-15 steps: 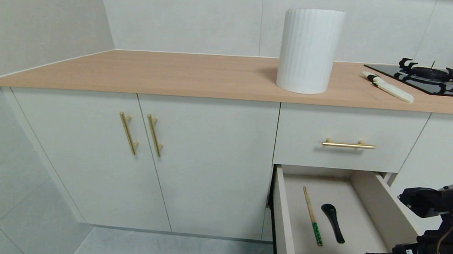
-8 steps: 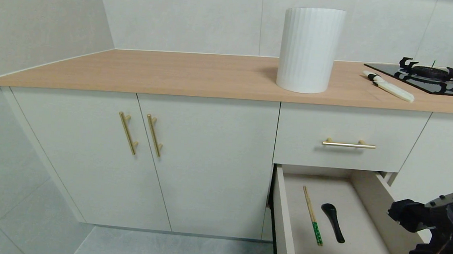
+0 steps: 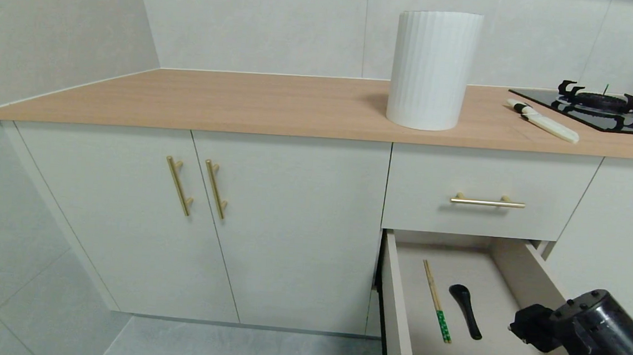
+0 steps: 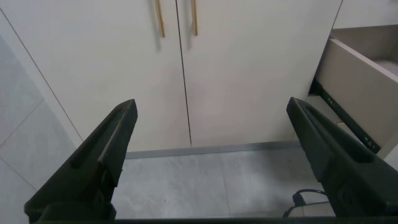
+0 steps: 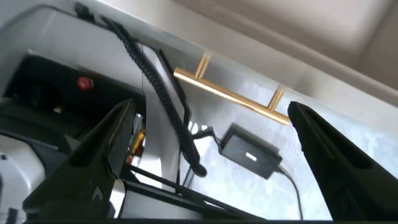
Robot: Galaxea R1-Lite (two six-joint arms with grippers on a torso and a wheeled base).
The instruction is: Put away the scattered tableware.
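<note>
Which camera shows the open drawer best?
Head view: the open drawer shows its inside, holding chopsticks and a black spoon. Left wrist view catches its outer side; right wrist view, a gold handle, likely its own.

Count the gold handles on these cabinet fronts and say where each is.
4. The left door handle and right door handle stand upright side by side; the upper drawer handle lies level to their right; the open drawer handle is lowest, seen from the right wrist.

No readable text, numbers, labels or signs. Cabinet doors (image 3: 285, 225), drawer (image 3: 394, 300), white canister (image 3: 430, 68) and stove (image 3: 605, 114) carry no legible print. Green band on chopsticks (image 3: 436, 301) too small to read.
</note>
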